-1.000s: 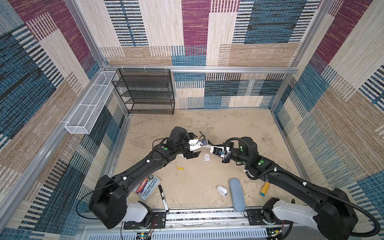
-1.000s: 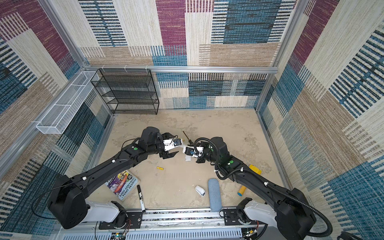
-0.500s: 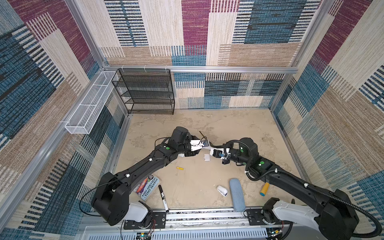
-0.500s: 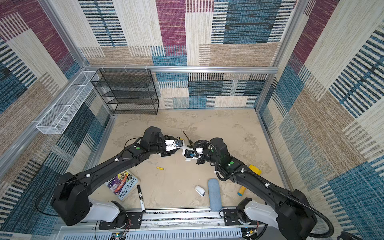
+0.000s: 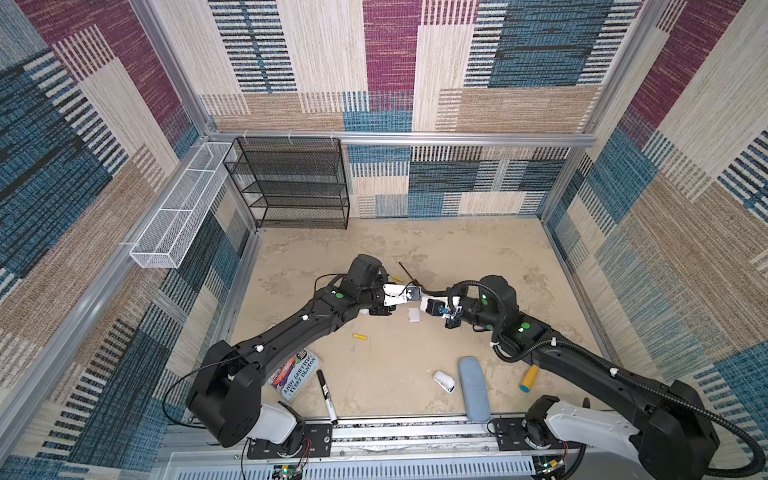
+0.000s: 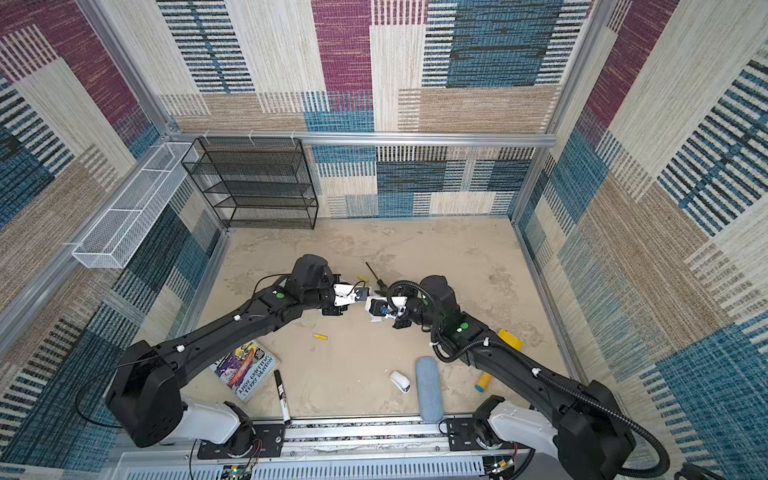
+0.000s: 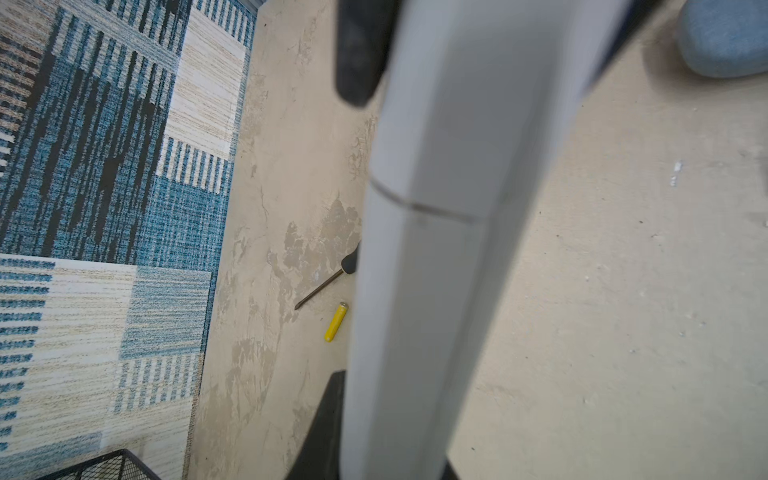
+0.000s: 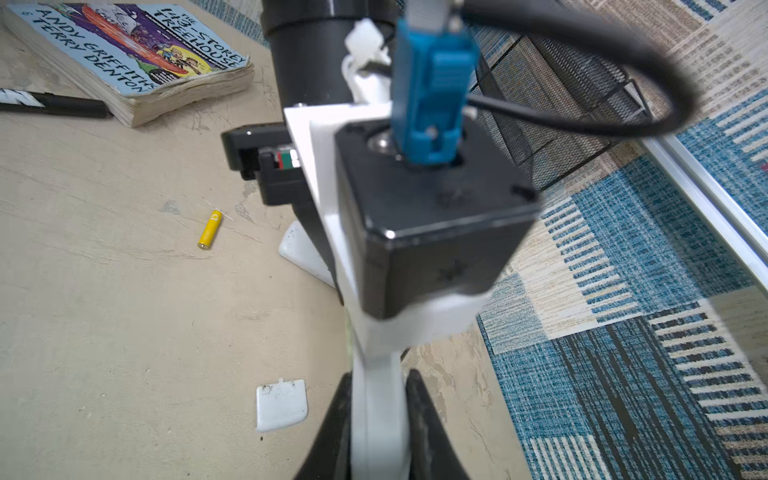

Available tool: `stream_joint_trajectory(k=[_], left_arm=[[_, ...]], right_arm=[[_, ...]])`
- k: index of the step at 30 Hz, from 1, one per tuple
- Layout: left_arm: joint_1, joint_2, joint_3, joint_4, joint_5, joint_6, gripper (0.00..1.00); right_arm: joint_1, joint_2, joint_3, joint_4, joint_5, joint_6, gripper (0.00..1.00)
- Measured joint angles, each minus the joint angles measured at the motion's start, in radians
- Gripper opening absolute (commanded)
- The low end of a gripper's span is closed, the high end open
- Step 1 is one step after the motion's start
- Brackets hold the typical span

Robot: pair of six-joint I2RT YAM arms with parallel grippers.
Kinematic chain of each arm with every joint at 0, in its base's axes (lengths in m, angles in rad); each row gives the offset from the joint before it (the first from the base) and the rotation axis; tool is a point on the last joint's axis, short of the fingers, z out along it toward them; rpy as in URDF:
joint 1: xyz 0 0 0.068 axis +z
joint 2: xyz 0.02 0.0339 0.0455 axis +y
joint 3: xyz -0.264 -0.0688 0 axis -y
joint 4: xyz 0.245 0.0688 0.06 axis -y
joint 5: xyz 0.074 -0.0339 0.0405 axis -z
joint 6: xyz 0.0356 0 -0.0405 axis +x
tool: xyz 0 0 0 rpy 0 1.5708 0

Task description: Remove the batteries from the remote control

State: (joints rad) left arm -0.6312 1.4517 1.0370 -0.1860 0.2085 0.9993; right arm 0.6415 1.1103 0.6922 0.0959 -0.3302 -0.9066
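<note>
Overhead, scuffed beige floor (image 5: 457, 257), loose yellow battery (image 5: 360, 336), patchwork carpet walls (image 5: 540, 62)

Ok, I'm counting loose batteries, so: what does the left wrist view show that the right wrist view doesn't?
Only the left wrist: a screwdriver with a yellow battery beside it, and the end of a blue-grey pouch. Only the right wrist: another yellow battery lying alone, the white battery cover, the Treehouse book, a black marker. Both: the white remote, the black mesh rack, the beige floor.
</note>
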Motion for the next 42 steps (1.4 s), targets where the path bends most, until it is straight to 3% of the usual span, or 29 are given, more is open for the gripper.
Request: stream_joint_trajectory(k=[4,11,19,23,29,36,42], left_arm=[[-0.003,0.001,0.001,0.002,-0.01,-0.002,0.07],[-0.001,0.003,-0.002,0.021,-0.056,-0.032,0.0],[-0.001,0.002,-0.037,0.093,-0.125,-0.035,0.0],[0.0,-0.005,-0.098,0.173,-0.187,-0.031,0.0],[0.001,-0.011,-0.202,0.36,-0.283,-0.001,0.0],[0.0,-0.022,-0.341,0.666,-0.365,0.058,0.0],[-0.005,-0.006,-0.442,1.004,-0.423,0.183,0.0]], right_arm=[[0.0,-0.004,0.0,-0.005,0.0,0.001,0.24],[0.002,-0.011,0.0,0.01,-0.001,0.008,0.51],[0.003,-0.048,0.0,-0.008,-0.001,0.01,0.61],[0.003,-0.097,0.007,-0.044,0.01,0.069,0.68],[-0.002,-0.1,0.122,-0.117,0.066,0.319,0.7],[-0.031,0.087,0.367,-0.26,0.159,0.732,0.69],[-0.108,0.214,0.463,-0.33,0.074,1.06,0.72]])
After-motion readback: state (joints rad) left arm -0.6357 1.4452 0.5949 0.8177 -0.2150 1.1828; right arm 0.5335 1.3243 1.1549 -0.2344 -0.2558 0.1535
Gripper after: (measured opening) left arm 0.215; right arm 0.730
